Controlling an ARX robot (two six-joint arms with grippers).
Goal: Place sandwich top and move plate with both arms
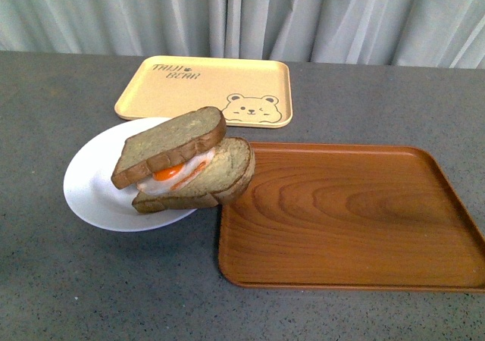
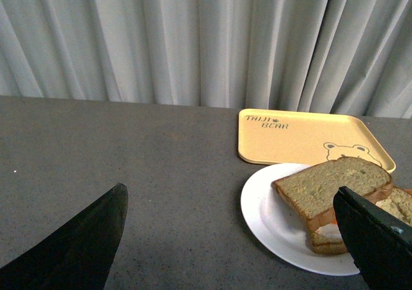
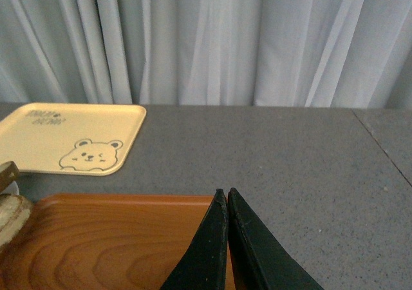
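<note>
A: Where is the sandwich top?
B: Lying on the egg slice on the plate, by the far left corner of the wooden tray. Its long axis runs near-left to far-right.
A: And the grippers?
B: The left end effector gapes wide, empty. The right end effector is pinched together on nothing.
</note>
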